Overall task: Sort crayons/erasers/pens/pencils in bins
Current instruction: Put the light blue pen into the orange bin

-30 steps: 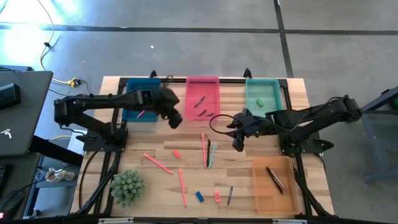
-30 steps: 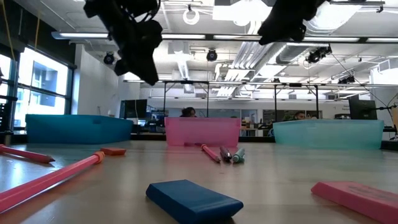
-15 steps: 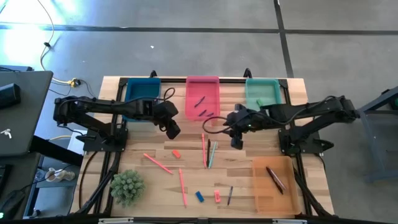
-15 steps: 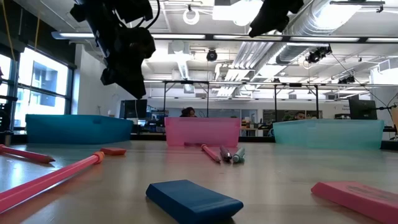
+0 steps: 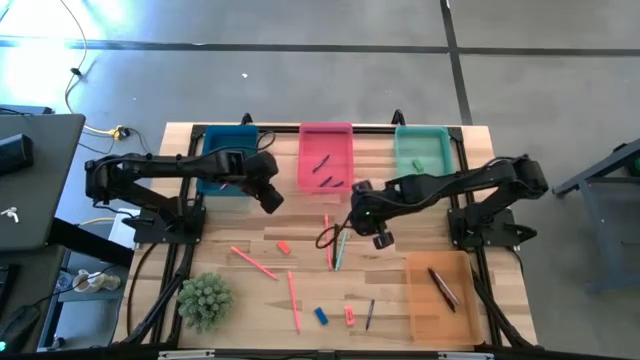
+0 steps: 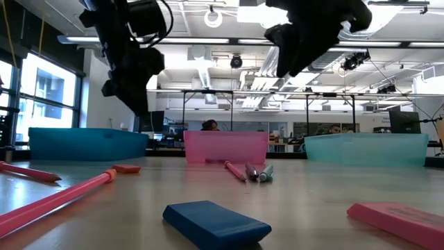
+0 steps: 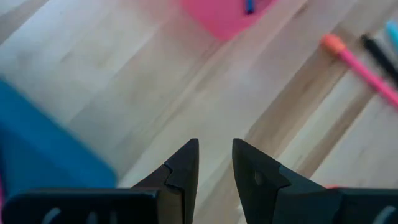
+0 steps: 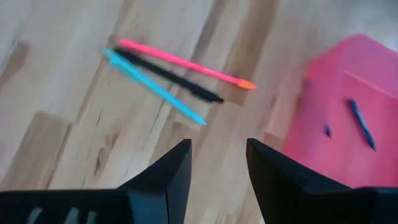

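Observation:
Three sticks, pink (image 5: 326, 240), black (image 5: 335, 240) and teal (image 5: 341, 252), lie side by side at the table's middle. My right gripper (image 5: 362, 212) hovers open just to their right; its wrist view shows them ahead (image 8: 168, 74) near the pink bin (image 8: 348, 124). My left gripper (image 5: 268, 196) hangs in the air, open by a narrow gap (image 7: 214, 165), between the dark blue bin (image 5: 228, 160) and the pink bin (image 5: 326, 155). Red-pink erasers (image 5: 284, 246) (image 5: 349, 316) and a blue eraser (image 5: 320, 315) lie flat on the wood. A green eraser (image 5: 418, 164) sits in the teal bin (image 5: 421, 135).
Two long pink pencils (image 5: 253, 262) (image 5: 294, 300) and a dark pen (image 5: 369, 314) lie toward the near side. The orange bin (image 5: 438, 310) at near right holds a dark pen (image 5: 443, 288). A spiky green plant (image 5: 204, 300) stands at the near left corner. Dark pens lie in the pink bin.
My right gripper has moved toward the table's left, closer to the three sticks, and has come lower. My left gripper has drawn back toward the table's left, toward the dark blue bin. Nothing on the table has moved.

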Motion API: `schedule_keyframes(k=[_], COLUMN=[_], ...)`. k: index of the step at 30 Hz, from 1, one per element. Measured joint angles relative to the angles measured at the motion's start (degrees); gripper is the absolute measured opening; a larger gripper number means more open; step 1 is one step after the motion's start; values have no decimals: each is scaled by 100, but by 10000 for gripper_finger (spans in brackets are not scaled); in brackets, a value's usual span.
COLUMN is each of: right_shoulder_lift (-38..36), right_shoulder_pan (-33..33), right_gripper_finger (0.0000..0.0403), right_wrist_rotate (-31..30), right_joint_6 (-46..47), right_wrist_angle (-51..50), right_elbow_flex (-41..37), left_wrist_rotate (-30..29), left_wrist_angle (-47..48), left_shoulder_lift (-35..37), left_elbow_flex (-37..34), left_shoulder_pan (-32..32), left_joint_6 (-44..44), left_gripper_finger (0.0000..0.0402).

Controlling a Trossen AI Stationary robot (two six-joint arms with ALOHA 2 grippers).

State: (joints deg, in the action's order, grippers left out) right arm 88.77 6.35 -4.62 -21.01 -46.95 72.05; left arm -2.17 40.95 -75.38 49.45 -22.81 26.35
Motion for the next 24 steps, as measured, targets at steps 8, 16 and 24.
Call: schedule_keyframes(k=[8, 16, 24], right_shoulder_lift=[578, 1213, 1618], right_shoulder_pan=[4, 2, 15], right_gripper_finger=[144, 144, 144], right_wrist_rotate=[187, 465, 465], right_joint_6=[-927, -1433, -1828], right_wrist_angle=[402, 684, 1016], right_elbow_flex=[0, -2, -2], left_wrist_rotate=[-22, -22, -20], left_wrist_angle=[228, 254, 251], left_shoulder_lift=[317, 414, 414], left_elbow_flex=[7, 7, 7], left_shoulder_pan=[-214, -231, -229], left_joint_6=[-107, -107, -107], left_gripper_finger=[87, 87, 87])
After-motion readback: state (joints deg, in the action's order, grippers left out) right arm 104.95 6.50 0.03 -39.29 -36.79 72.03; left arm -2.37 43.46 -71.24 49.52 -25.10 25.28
